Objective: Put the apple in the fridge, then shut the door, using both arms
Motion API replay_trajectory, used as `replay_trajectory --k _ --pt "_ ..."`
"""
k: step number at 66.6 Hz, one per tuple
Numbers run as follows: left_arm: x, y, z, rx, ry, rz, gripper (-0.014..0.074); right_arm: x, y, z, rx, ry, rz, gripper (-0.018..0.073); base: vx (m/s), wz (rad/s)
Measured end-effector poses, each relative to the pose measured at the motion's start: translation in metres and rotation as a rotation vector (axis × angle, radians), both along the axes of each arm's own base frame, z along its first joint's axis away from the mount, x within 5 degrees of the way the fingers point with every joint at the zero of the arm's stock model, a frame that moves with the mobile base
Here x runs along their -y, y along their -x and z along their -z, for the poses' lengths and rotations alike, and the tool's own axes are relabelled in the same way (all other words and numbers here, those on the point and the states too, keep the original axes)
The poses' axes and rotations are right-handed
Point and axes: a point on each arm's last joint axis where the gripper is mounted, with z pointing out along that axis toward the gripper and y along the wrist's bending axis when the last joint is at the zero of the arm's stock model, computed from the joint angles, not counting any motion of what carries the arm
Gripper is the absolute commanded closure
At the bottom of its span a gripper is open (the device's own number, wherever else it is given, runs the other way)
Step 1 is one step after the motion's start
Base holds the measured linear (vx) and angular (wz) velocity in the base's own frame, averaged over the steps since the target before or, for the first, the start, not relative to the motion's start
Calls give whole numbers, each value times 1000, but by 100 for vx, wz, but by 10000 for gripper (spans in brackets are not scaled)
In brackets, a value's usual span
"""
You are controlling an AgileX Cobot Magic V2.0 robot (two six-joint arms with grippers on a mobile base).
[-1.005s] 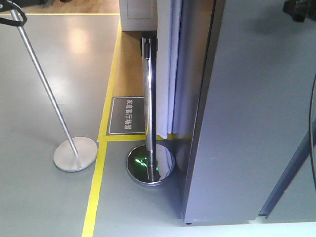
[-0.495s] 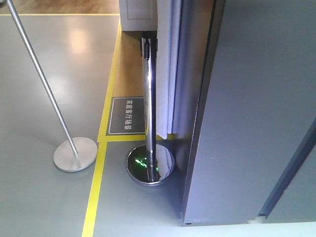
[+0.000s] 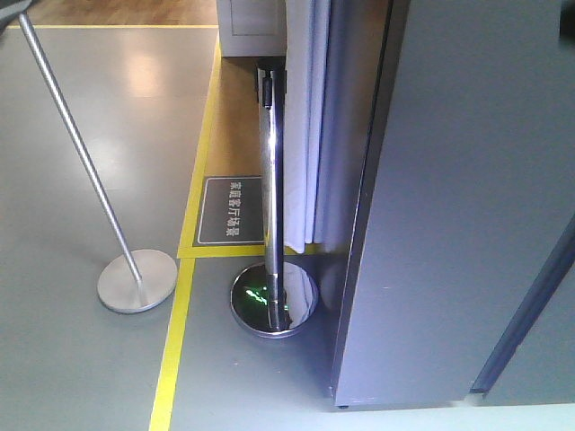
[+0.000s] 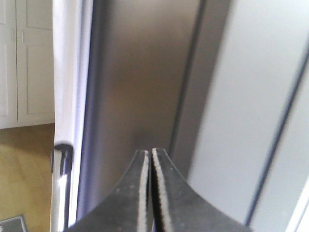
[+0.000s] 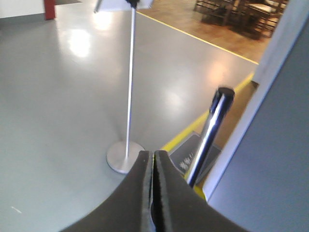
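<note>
Now left claw (image 4: 147, 183) pressed closed, empty, facing tall dark grey fridge (image 4: 145, 72). Right claw (image 5: 153, 193) likewise closed, empty, above glossy grey floor (image 5: 58, 96) near chrome stanchion post (image 5: 210, 135).

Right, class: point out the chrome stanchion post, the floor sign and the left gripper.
chrome stanchion post (image 3: 274, 180), front view, mid shaft.
floor sign (image 3: 231, 209), front view, dark panel centre.
left gripper (image 4: 148, 159), left wrist view, between shut fingertips.

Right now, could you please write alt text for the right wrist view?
The shut right end effector points over a grey floor at a thin stand with a round base and a chrome post beside a yellow floor line.
</note>
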Motion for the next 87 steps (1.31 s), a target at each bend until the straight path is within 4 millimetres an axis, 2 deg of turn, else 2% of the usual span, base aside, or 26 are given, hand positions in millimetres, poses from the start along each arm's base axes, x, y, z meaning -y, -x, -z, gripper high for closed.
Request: replay_trajectory --k 7,20,29,37,44,87 --pt "-4 34 24 -6 -7 -1 605 -2 20 39 -23 -4 36 564 0 0" --pt "-10 90 96 -50 -10 -15 605 -8 58 113 -76 -3 75 564 0 0" --pt "-14 112 150 -114 17 -32 605 -11 79 153 -88 0 93 564 0 0" --pt "-18 121 179 -146 57 -72 605 -11 87 176 -85 -2 125 564 0 0" --pt "-23 123 189 -145 69 -119 605 -11 90 184 -81 -4 136 561 0 0" --pt "-25 123 188 -135 77 -150 605 -11 91 184 -68 -7 142 562 0 0"
